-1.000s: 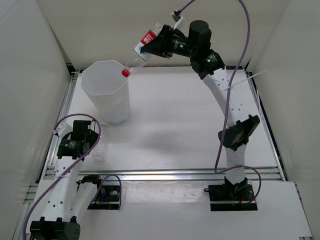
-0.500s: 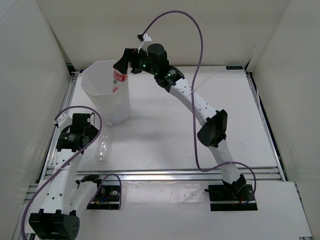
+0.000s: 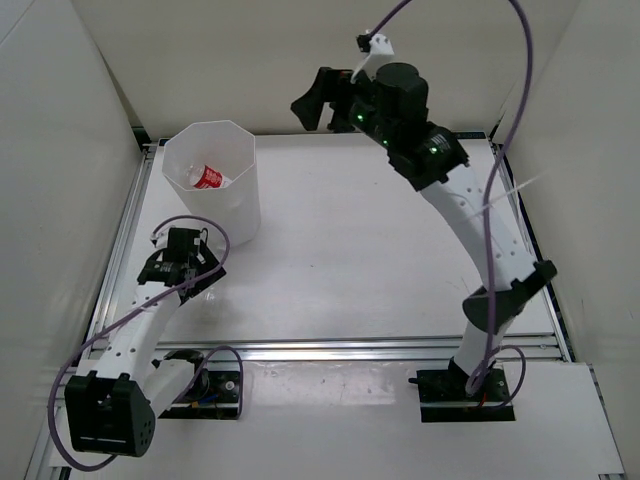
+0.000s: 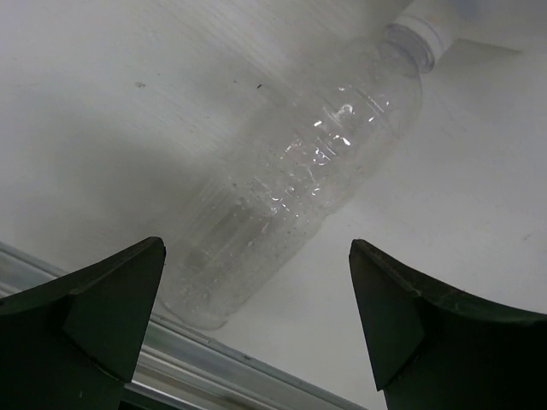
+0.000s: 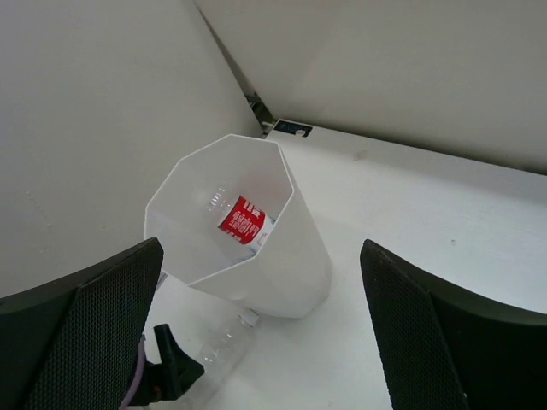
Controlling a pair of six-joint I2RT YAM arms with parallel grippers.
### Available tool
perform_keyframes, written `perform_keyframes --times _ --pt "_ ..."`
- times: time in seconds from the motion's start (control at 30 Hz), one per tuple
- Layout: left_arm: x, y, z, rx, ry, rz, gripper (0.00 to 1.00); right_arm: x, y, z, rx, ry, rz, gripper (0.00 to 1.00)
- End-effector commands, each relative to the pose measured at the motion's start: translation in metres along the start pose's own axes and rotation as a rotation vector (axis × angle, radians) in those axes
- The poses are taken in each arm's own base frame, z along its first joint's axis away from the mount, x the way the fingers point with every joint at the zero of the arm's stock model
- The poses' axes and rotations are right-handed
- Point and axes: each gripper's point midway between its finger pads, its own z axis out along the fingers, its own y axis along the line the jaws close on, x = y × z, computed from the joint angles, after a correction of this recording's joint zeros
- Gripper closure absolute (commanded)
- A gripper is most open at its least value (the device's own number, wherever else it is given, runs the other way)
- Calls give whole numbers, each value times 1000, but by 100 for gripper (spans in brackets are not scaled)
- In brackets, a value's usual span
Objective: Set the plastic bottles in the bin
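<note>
Right gripper (image 3: 315, 100) has backed off the bin (image 3: 240, 205), jaws wide and empty, red-label bottle (image 3: 208, 178) now inside; left gripper (image 4: 255, 248) hangs open over the clear bottle (image 4: 299, 188), likely next pick.

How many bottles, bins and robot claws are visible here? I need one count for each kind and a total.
Bottles: 2 (red-labelled bottle in the bin, clear bottle on the table)
Bins: 1
Claws: 2 (left claw, right claw, both open)
Total: 5
</note>
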Motion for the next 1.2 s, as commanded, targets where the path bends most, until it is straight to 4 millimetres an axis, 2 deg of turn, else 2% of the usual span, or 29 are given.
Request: perform_keyframes --times 0.0,0.03,0.1,0.13,0.3,0.43,0.5,0.57,0.6,0.63,0.7,0.77,0.8,0.83,0.87,0.9,0.93,0.97,1.0,1.03,1.07,1.1,1.17 --pt "9 -7 13 59 -15 76 0 25 -24 -20 103 90 -65 0" --pt "14 -6 18 50 -10 89 0 22 -23 -33 103 91 -80 0" --pt "18 -9 25 66 -23 93 0 33 -30 -41 128 119 -93 0" --pt "28 -7 32 56 2 113 0 24 -32 -52 131 100 -92 0" --pt "28 -16 42 7 -10 186 0 27 -38 -73 146 118 -115 0" --pt "26 -11 52 -61 -32 203 0 34 -42 -85 162 135 -116 0" --pt "32 -9 57 -67 -25 175 0 37 -46 -94 179 142 -117 0" --pt "36 -5 60 -88 -19 162 15 43 -56 -102 214 152 -118 0" --pt "36 -6 60 -88 -20 140 36 41 -55 -108 212 147 -117 0" --pt "40 -2 61 -95 -13 144 43 44 -56 -111 213 151 -118 0" --pt "37 -7 57 -68 -23 125 51 49 -65 -118 241 156 -108 0" --pt "42 -8 53 -47 3 109 53 56 -68 -120 246 171 -108 0" --pt "37 -12 45 -37 -7 79 53 56 -71 -123 256 169 -94 0" --pt "33 -13 40 -49 -13 25 53 67 -75 -121 267 192 -82 0" --pt "33 0 31 -111 -1 18 53 69 -76 -124 268 195 -82 0" --pt "15 -7 16 -108 -34 -24 53 70 -79 -126 271 199 -78 0" --pt "8 -6 6 -138 -44 -90 53 79 -82 -126 282 220 -57 0" --pt "8 10 -10 -213 -37 -93 55 91 -93 -130 313 249 -37 0" --pt "-14 -4 -31 -170 -73 -154 56 98 -95 -133 309 263 -9 0" --pt "-22 -9 -43 -146 -81 -183 56 105 -106 -137 323 279 36 0" --pt "-32 -17 -57 -112 -100 -205 56 128 -112 -141 315 329 109 0" --pt "-57 -29 -86 -36 -154 -257 60 137 -111 -141 279 344 148 0" --pt "-86 -46 -118 72 -233 -322 63 156 -111 -146 247 388 218 0"
